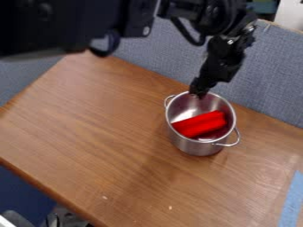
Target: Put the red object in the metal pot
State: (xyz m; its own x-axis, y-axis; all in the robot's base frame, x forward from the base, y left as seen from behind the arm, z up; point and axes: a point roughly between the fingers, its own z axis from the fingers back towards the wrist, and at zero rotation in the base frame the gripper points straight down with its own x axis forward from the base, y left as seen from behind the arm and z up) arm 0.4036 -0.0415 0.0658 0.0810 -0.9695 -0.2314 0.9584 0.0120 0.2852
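The red object (204,124) lies inside the metal pot (197,144), which stands upright on the right side of the wooden table (83,133). My gripper (198,86) hangs from the dark arm just above the pot's far rim, apart from the red object. Its fingers are dark and blurred, so their spacing does not show. Nothing visible is held between them.
A grey-blue partition (260,62) runs behind the table's back edge. The table's front edge slants from the left down to the lower right, with the right edge close to the pot. The bulk of the arm fills the upper left.
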